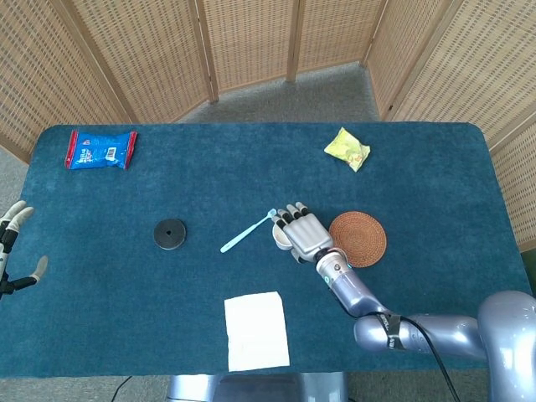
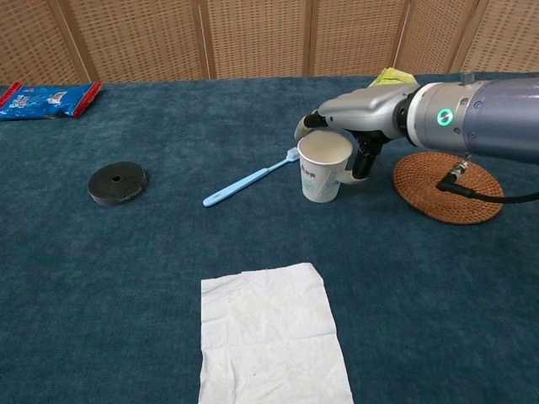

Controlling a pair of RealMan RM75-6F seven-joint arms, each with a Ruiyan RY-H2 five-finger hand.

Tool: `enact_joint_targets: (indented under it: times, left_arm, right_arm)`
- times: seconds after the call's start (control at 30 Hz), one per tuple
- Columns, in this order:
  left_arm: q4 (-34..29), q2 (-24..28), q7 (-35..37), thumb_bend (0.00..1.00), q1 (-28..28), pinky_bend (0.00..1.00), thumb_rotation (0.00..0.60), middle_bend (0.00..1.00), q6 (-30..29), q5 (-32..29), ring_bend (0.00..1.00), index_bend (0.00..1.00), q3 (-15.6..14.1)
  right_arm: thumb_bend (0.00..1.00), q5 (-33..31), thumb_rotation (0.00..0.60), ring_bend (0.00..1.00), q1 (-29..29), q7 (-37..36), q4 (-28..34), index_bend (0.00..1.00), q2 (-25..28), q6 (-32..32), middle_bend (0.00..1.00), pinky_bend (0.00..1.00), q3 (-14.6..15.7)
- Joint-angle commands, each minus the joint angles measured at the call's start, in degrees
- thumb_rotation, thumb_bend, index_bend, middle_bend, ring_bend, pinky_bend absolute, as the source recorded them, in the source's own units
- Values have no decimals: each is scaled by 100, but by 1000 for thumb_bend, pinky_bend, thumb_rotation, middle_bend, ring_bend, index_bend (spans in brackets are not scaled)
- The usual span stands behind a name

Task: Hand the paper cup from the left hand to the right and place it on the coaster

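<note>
White cup [image 2: 323, 169] with blue print, light blue toothbrush [image 2: 249, 179], brown woven coaster [image 2: 445, 187], black disc [image 2: 117, 182], white napkin [image 2: 271, 335], blue packet [image 1: 100, 149], yellow-green packet [image 1: 347, 148], dark blue bench [image 2: 101, 286].
</note>
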State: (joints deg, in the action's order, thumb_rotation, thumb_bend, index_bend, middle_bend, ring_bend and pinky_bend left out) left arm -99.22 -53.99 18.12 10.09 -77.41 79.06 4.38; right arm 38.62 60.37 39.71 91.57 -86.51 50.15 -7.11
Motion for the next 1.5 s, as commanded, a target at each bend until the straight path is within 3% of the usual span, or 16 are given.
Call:
enact_joint_targets:
  times: [0.03, 0.23, 0.63, 0.93, 1.5]
  left_arm:
    - [14, -8, 1, 471, -6, 0, 584, 0, 8, 2, 0, 0, 2]
    - [59, -28, 45, 471, -54, 0, 584, 0, -61, 3, 0, 0, 34]
    - [88, -70, 44, 471, -38, 0, 585, 0, -15, 72, 0, 0, 54]
    - [134, -153, 44, 471, 21, 0, 587, 0, 70, 112, 0, 0, 72]
    - [35, -157, -31, 471, 68, 0, 584, 0, 120, 166, 0, 0, 77]
  right_arm:
    - [453, 3, 600, 87, 26, -29, -59, 250, -36, -6, 215, 231, 6]
    - [473, 1, 600, 149, 25, -60, -58, 314, -18, 78, 276, 281, 34]
    - [473, 12, 600, 148, -135, -157, 322, 309, 447, 384, 272, 281, 52]
    - [471, 14, 600, 149, -423, -72, 530, 299, 984, 772, 268, 280, 243]
    - [470, -14, 600, 148, -817, -117, 470, 276, 1124, 779, 262, 271, 498]
